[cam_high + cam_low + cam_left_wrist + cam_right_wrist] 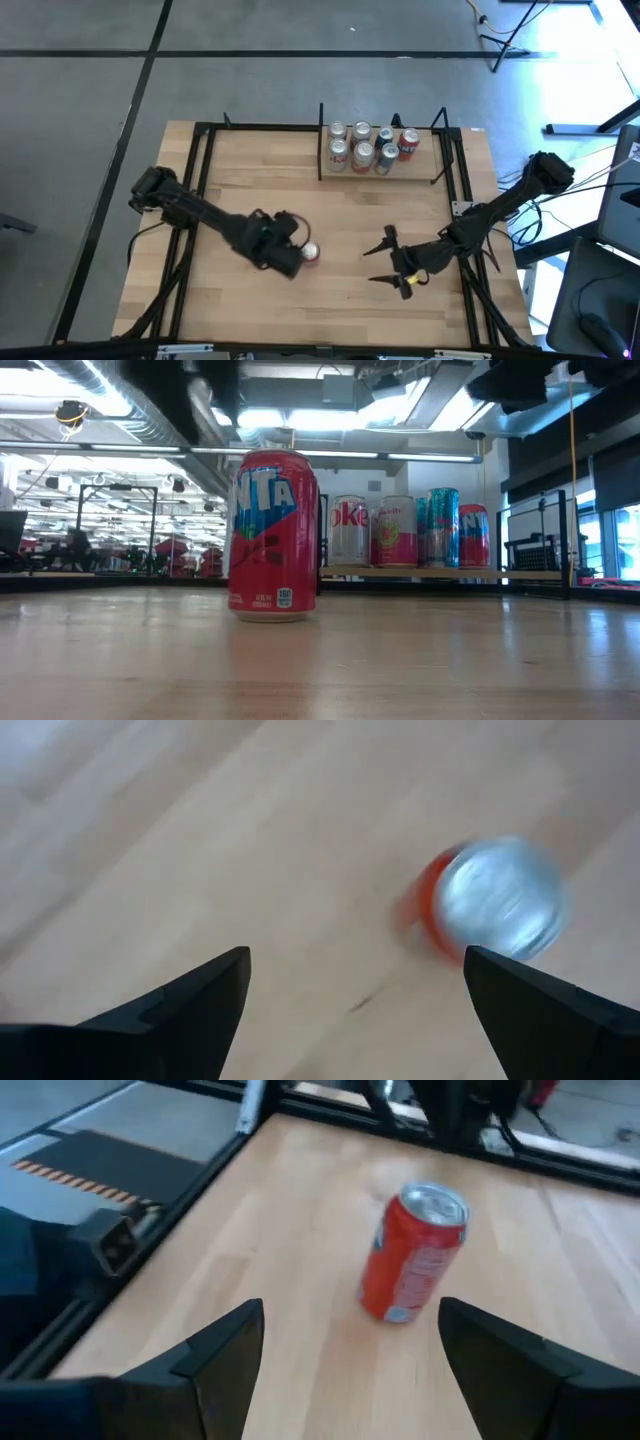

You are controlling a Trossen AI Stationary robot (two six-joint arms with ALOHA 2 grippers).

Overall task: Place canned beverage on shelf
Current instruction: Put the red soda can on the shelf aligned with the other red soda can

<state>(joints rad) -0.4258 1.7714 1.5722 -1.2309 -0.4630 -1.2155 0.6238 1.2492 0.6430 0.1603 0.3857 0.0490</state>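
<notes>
A red soda can (pixel 272 535) stands upright on its base on the wooden table (pixel 250 190), near the middle; it also shows in the high view (pixel 311 252), the left wrist view (pixel 490 905) and the right wrist view (pixel 412 1252). My left gripper (pixel 355 985) is open above the table, just left of the can, pointing down. My right gripper (pixel 350 1340) is open to the can's right, pointing at it from a distance. The shelf (pixel 385 172) at the far edge holds several cans (pixel 362 147).
A black metal frame (pixel 200 150) runs along the table's edges. The shelf's thin black uprights (pixel 321 140) stand at its corners. Bare wood lies between the red can and the shelf.
</notes>
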